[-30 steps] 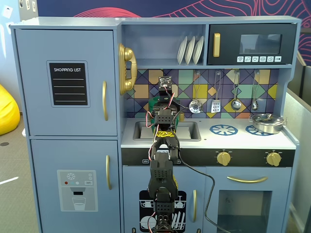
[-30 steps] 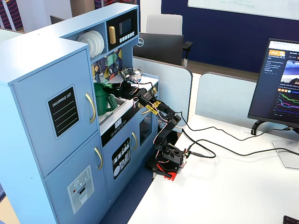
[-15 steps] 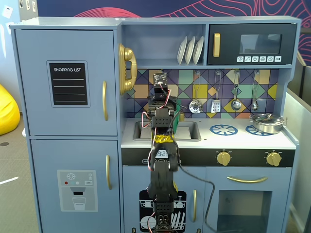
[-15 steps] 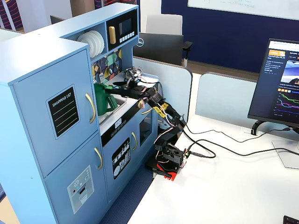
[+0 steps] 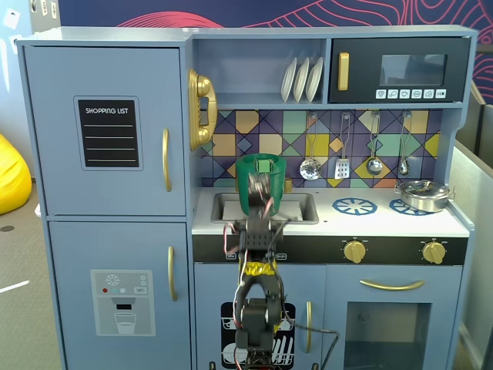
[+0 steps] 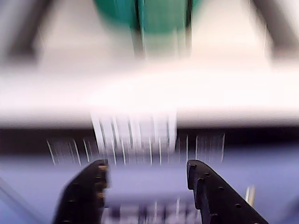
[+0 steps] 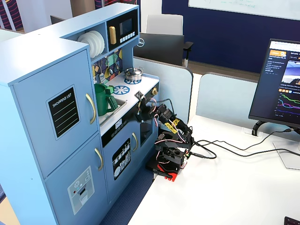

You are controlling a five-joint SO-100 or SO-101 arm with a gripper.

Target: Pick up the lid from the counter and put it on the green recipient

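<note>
The green recipient (image 5: 259, 179) stands upright in the sink, also seen in the other fixed view (image 7: 103, 98) and, blurred, at the top of the wrist view (image 6: 161, 16). A lighter green tab (image 5: 266, 164) shows at its rim, so the lid seems to lie on top of it; no separate lid shows on the counter. My gripper (image 6: 145, 164) is open and empty, with the jaws wide apart. It is raised in front of the counter's front edge, facing the recipient (image 5: 259, 190) (image 7: 140, 98) and apart from it.
A shiny steel pot (image 5: 422, 194) sits on the right burner, beside a blue burner ring (image 5: 354, 206). Utensils (image 5: 343, 166) hang on the back wall. The sink rim (image 5: 302, 197) surrounds the recipient. Cables (image 7: 225, 147) and a monitor (image 7: 281, 79) are on the white table.
</note>
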